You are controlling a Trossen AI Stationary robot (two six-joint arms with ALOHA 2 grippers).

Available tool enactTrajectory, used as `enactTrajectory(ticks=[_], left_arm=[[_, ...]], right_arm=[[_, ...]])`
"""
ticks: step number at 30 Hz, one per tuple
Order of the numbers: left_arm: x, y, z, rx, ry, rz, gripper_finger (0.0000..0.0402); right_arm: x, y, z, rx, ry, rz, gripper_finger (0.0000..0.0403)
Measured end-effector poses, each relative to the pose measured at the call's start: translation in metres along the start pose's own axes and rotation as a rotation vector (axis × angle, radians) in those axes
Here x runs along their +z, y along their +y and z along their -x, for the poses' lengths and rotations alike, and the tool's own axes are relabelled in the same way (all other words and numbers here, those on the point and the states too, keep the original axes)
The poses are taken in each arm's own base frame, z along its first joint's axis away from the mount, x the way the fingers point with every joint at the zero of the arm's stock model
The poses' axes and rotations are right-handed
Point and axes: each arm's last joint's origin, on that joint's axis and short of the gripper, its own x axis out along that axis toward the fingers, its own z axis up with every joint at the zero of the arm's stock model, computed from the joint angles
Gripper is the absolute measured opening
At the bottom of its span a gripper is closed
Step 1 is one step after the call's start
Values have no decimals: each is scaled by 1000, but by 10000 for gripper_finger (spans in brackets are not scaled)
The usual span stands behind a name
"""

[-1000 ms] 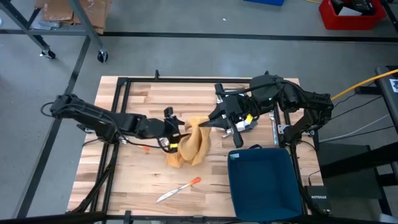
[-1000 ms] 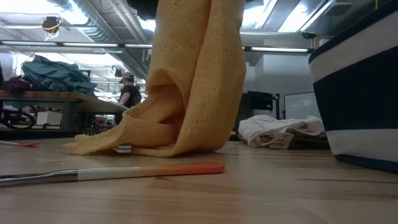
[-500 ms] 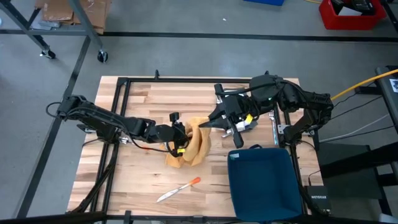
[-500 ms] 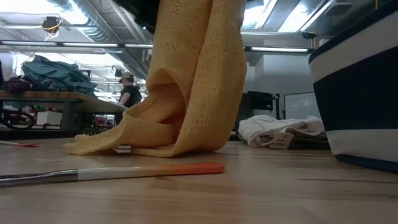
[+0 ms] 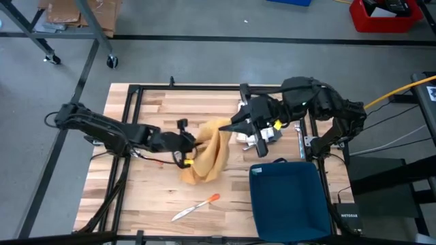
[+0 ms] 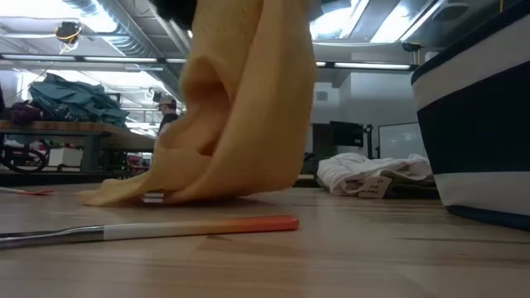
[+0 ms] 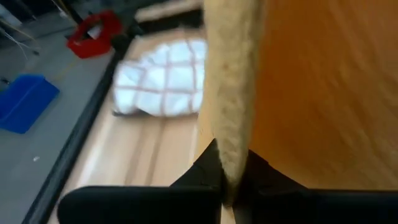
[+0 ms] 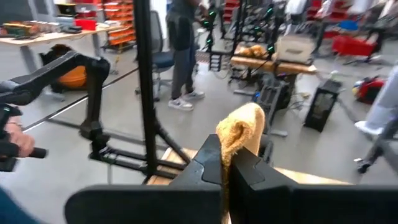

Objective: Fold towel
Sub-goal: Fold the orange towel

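A: Starting at the left of the wooden table (image 5: 146, 102), what is that arm doing?

B: The left gripper (image 5: 188, 145) reaches in low from the left and has its fingers pinched together on the near edge of the yellow towel (image 5: 208, 153). Its wrist view shows the fold of cloth (image 7: 231, 93) clamped right between the two dark fingers.

A: And the towel itself?

B: It sits at the middle of the table, raised into a peak, with its lower part bunched on the wood (from table height it hangs like a curtain (image 6: 240, 108), the bottom hem resting on the boards).

A: What lies in front of it?

B: A knife with an orange handle (image 5: 196, 207), flat on the table, apart from the towel and nearer the front edge.

A: Moving right?

B: The right gripper (image 5: 235, 126) holds the towel's top corner up off the table, fingers closed on it; the wrist view shows a tuft of yellow cloth (image 8: 239, 134) nipped between them. Just beyond that gripper lies a white checked cloth (image 7: 163, 84), partly hidden under the arm from above.

A: Anything further right?

B: A dark blue bin (image 5: 289, 197) at the front right corner, clear of the towel.
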Motion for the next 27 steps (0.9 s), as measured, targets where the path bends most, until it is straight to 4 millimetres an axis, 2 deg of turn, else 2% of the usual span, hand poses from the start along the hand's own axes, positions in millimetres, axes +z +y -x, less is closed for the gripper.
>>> enactTrajectory(ticks=[8,16,21,24,27], left_arm=[[13,46,79,120,-234,107,2],[4,90,158,250,-474,197,1],[4,114,203,332,-735,316,1],[6,125,224,377,-879,365,1],[8,129,231,417,-938,362,0]], right_arm=[[13,-3,8,-88,-78,44,3],[28,-8,11,-221,-214,136,3],[42,-19,17,-364,-346,210,3],[48,-31,22,-426,-416,221,3],[50,-46,25,-484,-446,228,3]])
